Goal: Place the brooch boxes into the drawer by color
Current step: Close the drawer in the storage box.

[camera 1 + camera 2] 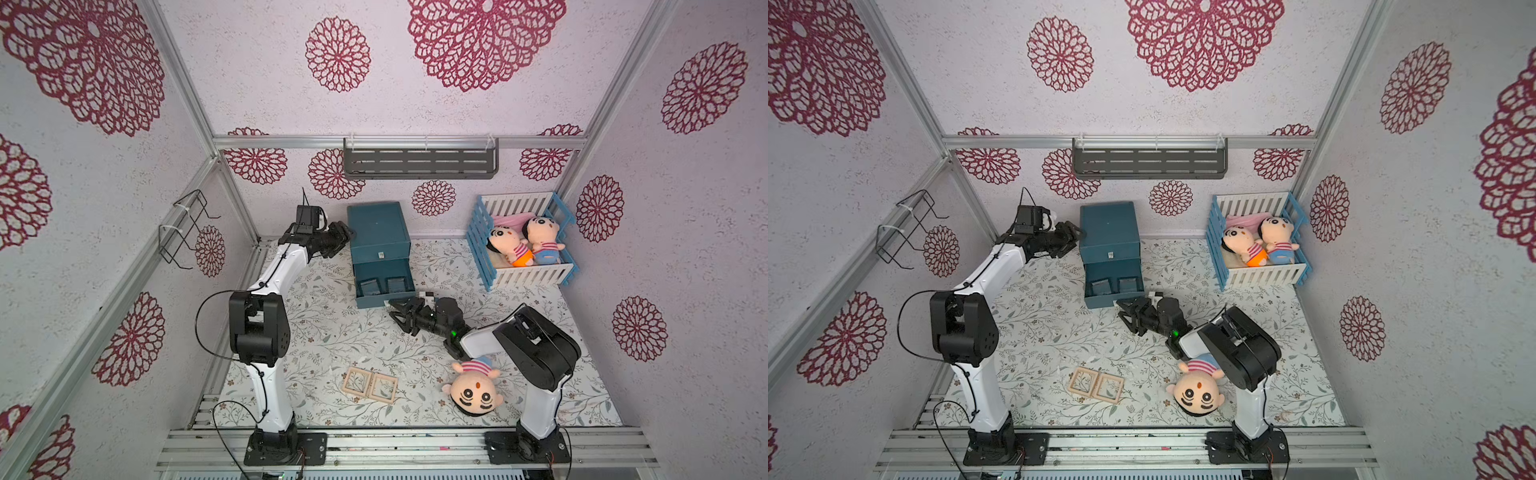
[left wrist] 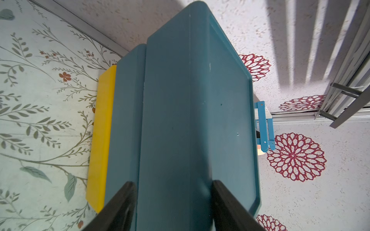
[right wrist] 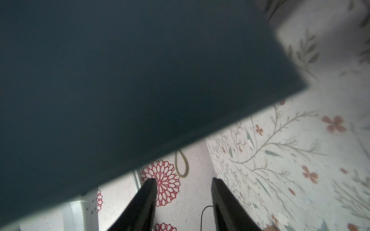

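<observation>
- The teal plastic two-drawer cabinet (image 1: 378,226) stands at the back of the floral-print table cover (image 1: 324,340). Its lower drawer (image 1: 374,301) is pulled out toward the arms, and the upper one looks closed.
- In the open drawer are two dark square brooch boxes with clear centres, one (image 1: 370,286) and its neighbour (image 1: 395,284), flat and side by side. Grey or black, can't tell against the teal.
- Two light wood-coloured square brooch boxes, one (image 1: 356,382) and its twin (image 1: 384,388), lie flat with edges touching near the table's front. They are well apart from the drawer and not yet put away. Any other boxes are not in view.
- The left gripper (image 1: 345,237) is on the cabinet's side nearest that arm, up by the top edge. The wrist view shows black fingers (image 2: 124,202) parted on either side of that edge. Pinching it or only resting against it, cannot tell. Probably there to brace the cabinet so it doesn't slide while the drawer is worked.
- The right gripper (image 1: 395,311) is low, just beside the drawer's front corner. Its jaws are partly apart with nothing held: wall and table show through the gap in its wrist view, and the drawer front fills the frame close up.
- Judgement: the drawer with the dark pair is about to be pushed shut by the right gripper. The same-colour pair is already together, so the job looks partway done.
- A yellow flat slab (image 2: 102,140) lies at the cabinet's foot, purpose unclear.
- Not task items: a plush doll (image 1: 478,392) by the right arm, and two more dolls in the blue-and-white slatted crib (image 1: 532,275).
</observation>
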You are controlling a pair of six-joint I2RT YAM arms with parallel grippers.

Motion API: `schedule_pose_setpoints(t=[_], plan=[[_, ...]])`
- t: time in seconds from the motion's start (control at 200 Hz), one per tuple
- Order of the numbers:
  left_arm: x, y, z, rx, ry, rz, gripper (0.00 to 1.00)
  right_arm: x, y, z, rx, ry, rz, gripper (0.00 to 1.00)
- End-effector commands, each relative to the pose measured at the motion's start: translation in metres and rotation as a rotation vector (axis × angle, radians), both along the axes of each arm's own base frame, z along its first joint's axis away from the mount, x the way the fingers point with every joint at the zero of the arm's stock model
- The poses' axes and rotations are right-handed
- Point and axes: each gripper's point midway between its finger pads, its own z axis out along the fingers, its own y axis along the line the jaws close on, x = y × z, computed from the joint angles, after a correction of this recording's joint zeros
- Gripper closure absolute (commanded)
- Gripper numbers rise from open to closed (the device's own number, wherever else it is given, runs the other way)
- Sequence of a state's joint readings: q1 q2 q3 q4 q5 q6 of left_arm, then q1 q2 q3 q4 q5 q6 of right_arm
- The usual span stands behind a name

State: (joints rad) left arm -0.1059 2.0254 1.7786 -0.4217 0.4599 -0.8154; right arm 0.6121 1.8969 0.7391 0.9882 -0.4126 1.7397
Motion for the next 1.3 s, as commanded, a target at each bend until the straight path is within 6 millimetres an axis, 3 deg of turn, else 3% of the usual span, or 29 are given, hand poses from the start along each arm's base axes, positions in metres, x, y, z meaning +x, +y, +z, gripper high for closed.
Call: schedule_pose_setpoints(t=[0.0, 0.26, 0.756, 0.921, 1.296], plan=[[-0.009, -0.001, -0.025, 0.028, 0.078, -0.012, 0.35, 0.009, 0.008, 0.021, 0.061, -0.059, -0.016, 0.51], [-0.007, -0.002, -0.025, 0.025, 0.077, -0.016, 0.36, 0.015, 0.009, 0.019, 0.072, -0.06, -0.039, 0.59], [-0.008, -0.003, -0.022, 0.023, 0.074, -0.02, 0.36, 0.023, 0.012, 0.013, 0.057, -0.057, -0.065, 0.86], [-0.008, -0.003, -0.023, 0.022, 0.076, -0.02, 0.36, 0.023, 0.013, 0.017, 0.052, -0.064, -0.066, 1.0], [-0.008, -0.004, -0.023, 0.016, 0.078, -0.02, 0.37, 0.032, 0.011, 0.025, -0.029, -0.112, -0.092, 1.0]])
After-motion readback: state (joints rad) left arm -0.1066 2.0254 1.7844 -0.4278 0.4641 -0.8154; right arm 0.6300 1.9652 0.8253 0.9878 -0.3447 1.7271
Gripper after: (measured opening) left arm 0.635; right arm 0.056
